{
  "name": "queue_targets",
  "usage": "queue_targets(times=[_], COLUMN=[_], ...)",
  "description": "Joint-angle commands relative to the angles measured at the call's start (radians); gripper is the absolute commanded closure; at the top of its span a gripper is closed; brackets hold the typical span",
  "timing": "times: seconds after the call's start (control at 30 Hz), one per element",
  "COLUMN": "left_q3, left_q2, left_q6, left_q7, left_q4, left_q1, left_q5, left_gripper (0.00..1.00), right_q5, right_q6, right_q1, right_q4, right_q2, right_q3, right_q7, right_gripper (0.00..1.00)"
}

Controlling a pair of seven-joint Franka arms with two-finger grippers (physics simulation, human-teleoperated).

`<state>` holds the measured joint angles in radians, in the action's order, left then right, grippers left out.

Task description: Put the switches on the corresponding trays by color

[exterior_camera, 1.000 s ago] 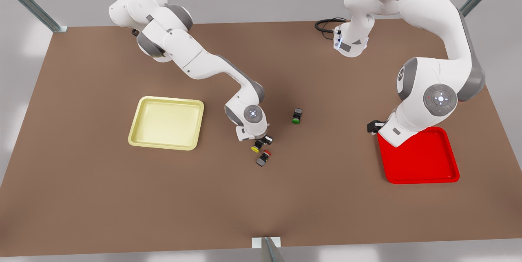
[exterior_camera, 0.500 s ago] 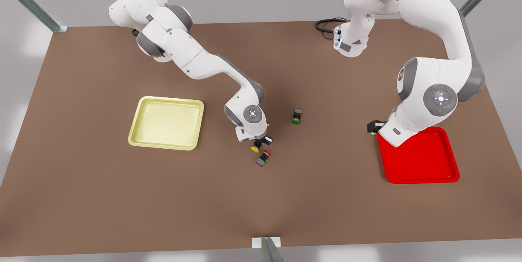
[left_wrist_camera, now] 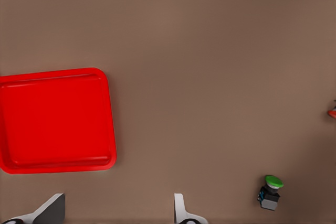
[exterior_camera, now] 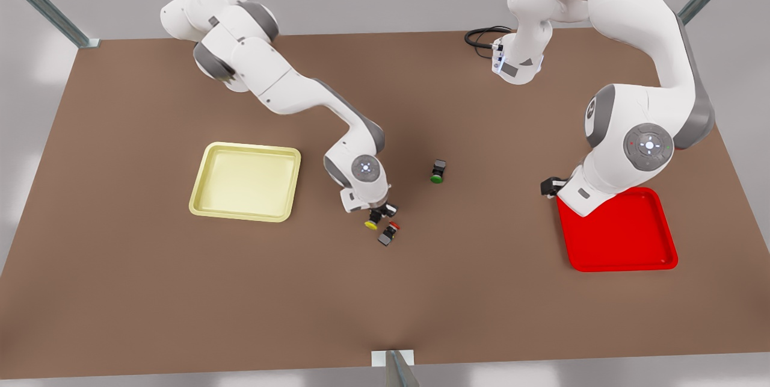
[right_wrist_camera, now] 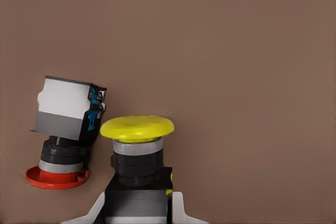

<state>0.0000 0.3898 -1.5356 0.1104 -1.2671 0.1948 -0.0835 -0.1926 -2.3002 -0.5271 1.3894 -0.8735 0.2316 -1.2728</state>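
We have the yellow switch (right_wrist_camera: 137, 153) clamped in the right hand (exterior_camera: 377, 216), the fingers (right_wrist_camera: 177, 209) pressed against its dark body while the cap points out along the hand's axis. From there the pale yellow tray (exterior_camera: 207, 201) lies toward the front view's left, well apart across bare tabletop (exterior_camera: 385, 303), so the carry we judge to come next runs sideways that way.

The red switch (exterior_camera: 388, 233) lies on its side just beside the held one (in the right wrist view its cap (right_wrist_camera: 56, 177) and grey body (right_wrist_camera: 64, 106) sit close to the yellow cap). Whether the 2 touch we cannot tell, and a sideways sweep could nudge it.

The left hand (left_wrist_camera: 115, 214) waits by the red tray's far left corner in the front view, its 2 fingertips (left_wrist_camera: 179, 208) spread with nothing between them. The right hand is far nearer the red switch than the left is.

The green switch (exterior_camera: 438, 171) stands apart and is no part of our job. The right arm's wrist hides most of the grip in the front view, and the right wrist view cuts off the fingers' lower part.
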Motion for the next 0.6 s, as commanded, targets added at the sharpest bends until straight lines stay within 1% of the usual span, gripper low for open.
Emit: queue_targets(times=[0.0,0.07,0.13,0.27,0.3,0.33,0.37,0.4,0.43,0.47,0.5,0.53,0.57], left_q3=[0.0,-0.003,-0.008,-0.009,-0.009,-0.009,-0.047,-0.09,-0.124,-0.132,-0.126,-0.126,-0.13], left_q2=[0.0,-0.002,-0.002,0.034,0.046,0.073,0.113,0.176,0.265,0.319,0.366,0.405,0.435], left_q6=[0.0,0.003,0.006,0.0,-0.04,-0.07,-0.124,-0.133,-0.187,-0.31,-0.394,-0.415,-0.481], left_q7=[0.002,0.003,0.018,0.018,0.018,0.017,0.006,0.014,0.021,0.02,0.014,0.015,0.017], left_q4=[0.0,0.0,0.002,0.009,0.009,0.011,0.024,0.074,0.155,0.163,0.164,0.167,0.173], left_q1=[0.0,0.005,0.011,0.144,0.199,0.245,0.255,0.256,0.258,0.265,0.322,0.362,0.37], left_q5=[0.001,0.001,0.053,0.113,0.113,0.114,0.114,0.111,0.111,0.111,0.087,0.024,0.019], left_gripper=[0.0,0.0,0.0,0.0,0.0,0.0,0.0,0.0,0.0,0.0,0.0,0.0,0.0], right_q5=[0.001,0.001,0.001,0.002,0.002,0.002,0.002,0.002,0.002,0.001,0.001,-0.001,-0.001], right_q6=[0.002,0.002,0.002,-0.008,-0.008,-0.01,-0.008,-0.01,-0.012,-0.012,-0.016,-0.022,-0.022], right_q1=[0.006,0.03,0.067,0.141,0.156,0.19,0.22,0.252,0.266,0.285,0.306,0.32,0.358], right_q4=[0.016,0.097,0.2,0.35,0.391,0.433,0.474,0.52,0.56,0.594,0.625,0.643,0.695], right_q2=[0.011,0.071,0.149,0.261,0.294,0.326,0.36,0.395,0.425,0.45,0.461,0.468,0.513], right_q3=[0.0,0.0,0.0,-0.002,-0.002,-0.002,-0.002,0.0,0.0,-0.002,-0.003,-0.005,-0.009], right_q7=[0.009,0.05,0.101,0.187,0.214,0.242,0.274,0.319,0.343,0.377,0.406,0.432,0.5], right_gripper=[0.49,0.49,0.49,0.49,0.49,0.49,0.49,0.49,0.49,0.49,0.49,0.49,0.49])
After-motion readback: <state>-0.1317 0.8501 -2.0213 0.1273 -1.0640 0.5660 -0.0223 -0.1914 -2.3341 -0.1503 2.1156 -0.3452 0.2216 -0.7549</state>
